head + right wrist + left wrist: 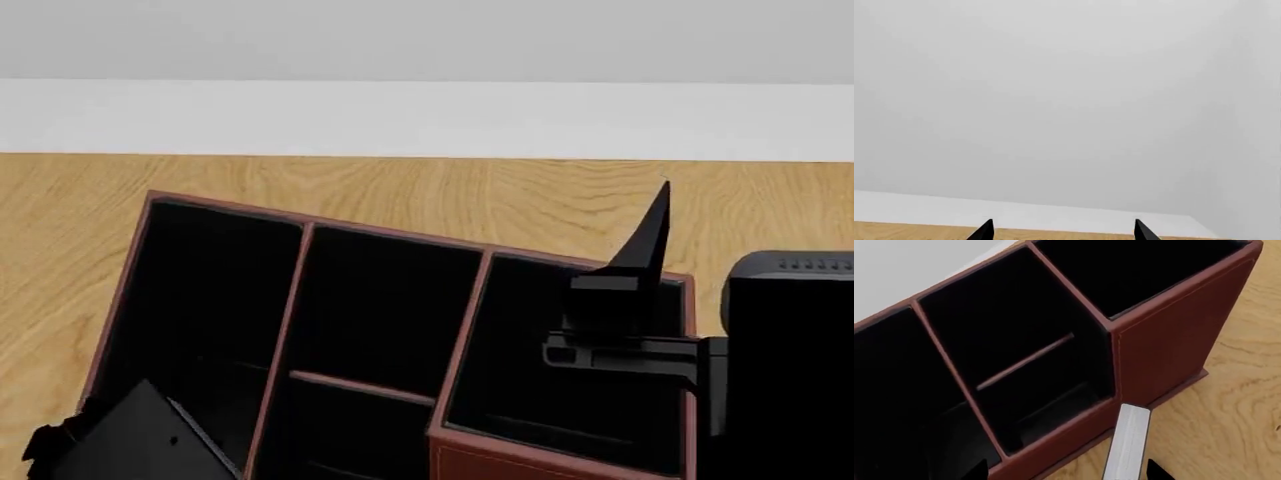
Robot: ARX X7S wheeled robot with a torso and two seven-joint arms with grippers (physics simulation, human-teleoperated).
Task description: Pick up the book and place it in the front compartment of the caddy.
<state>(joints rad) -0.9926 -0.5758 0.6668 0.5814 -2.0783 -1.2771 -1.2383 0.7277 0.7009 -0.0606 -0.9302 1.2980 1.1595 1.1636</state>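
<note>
The caddy [1167,350] is a red-brown box with black compartments, seen from above in the left wrist view. It fills the lower head view [467,330]. The book [1127,440] shows its white page edge between my left fingertips, close to one fingertip [1157,471]. It sits just outside the caddy's low outer wall, over the wooden table. My left gripper [1067,472] has its fingertips wide apart and grips nothing. My right gripper [654,235] is raised over the caddy's right compartment, pointing up. It is open and empty in the right wrist view [1062,232]. The book is not identifiable in the head view.
The wooden table [400,190] runs behind the caddy to a white wall [427,110]. Bare wood [1241,415] lies beside the caddy's tall wall. My left arm [134,440] shows at the head view's bottom left, and my right arm [787,350] at its right edge.
</note>
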